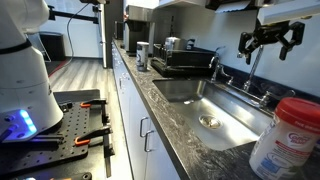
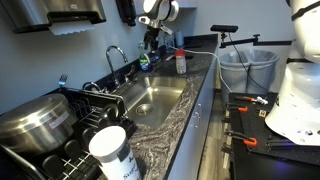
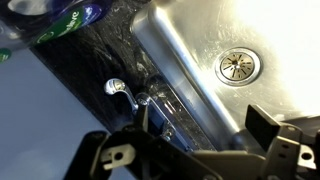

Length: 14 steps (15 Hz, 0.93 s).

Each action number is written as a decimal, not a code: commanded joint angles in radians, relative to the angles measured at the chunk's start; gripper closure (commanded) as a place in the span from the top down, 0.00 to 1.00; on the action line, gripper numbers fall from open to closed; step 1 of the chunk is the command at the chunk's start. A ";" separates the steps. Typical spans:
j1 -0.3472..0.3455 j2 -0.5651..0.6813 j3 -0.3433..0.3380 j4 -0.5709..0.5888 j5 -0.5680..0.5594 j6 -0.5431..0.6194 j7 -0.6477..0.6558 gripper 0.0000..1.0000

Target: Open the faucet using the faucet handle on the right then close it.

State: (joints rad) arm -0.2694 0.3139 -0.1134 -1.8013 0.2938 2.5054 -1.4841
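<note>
Granite countertop (image 1: 185, 145) with dish rack (image 1: 190, 62)

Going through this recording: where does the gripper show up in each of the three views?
In an exterior view: the gripper hangs at the upper right, above the back of the sink.
In an exterior view: the gripper is at top centre, beyond the sink.
Wrist view: the gripper fills the bottom edge, open.
Shared landmark: the steel sink.

Kitchen, steel sink (image 1: 188, 92), dish rack (image 1: 186, 63), stone counter (image 1: 192, 152)

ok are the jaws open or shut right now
Open: the wrist view shows the jaws spread wide with nothing between them, not touching the tap handle.
</note>
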 commanded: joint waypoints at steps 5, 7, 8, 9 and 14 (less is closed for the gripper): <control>-0.075 0.114 0.069 0.113 0.017 0.002 -0.128 1.00; -0.088 0.170 0.078 0.177 0.002 -0.001 -0.133 1.00; -0.091 0.195 0.077 0.208 -0.011 -0.005 -0.129 1.00; -0.097 0.225 0.085 0.246 -0.012 -0.007 -0.127 1.00; -0.128 0.360 0.135 0.425 -0.020 -0.011 -0.155 1.00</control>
State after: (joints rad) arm -0.3731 0.5864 -0.0140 -1.5090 0.2905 2.5093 -1.6108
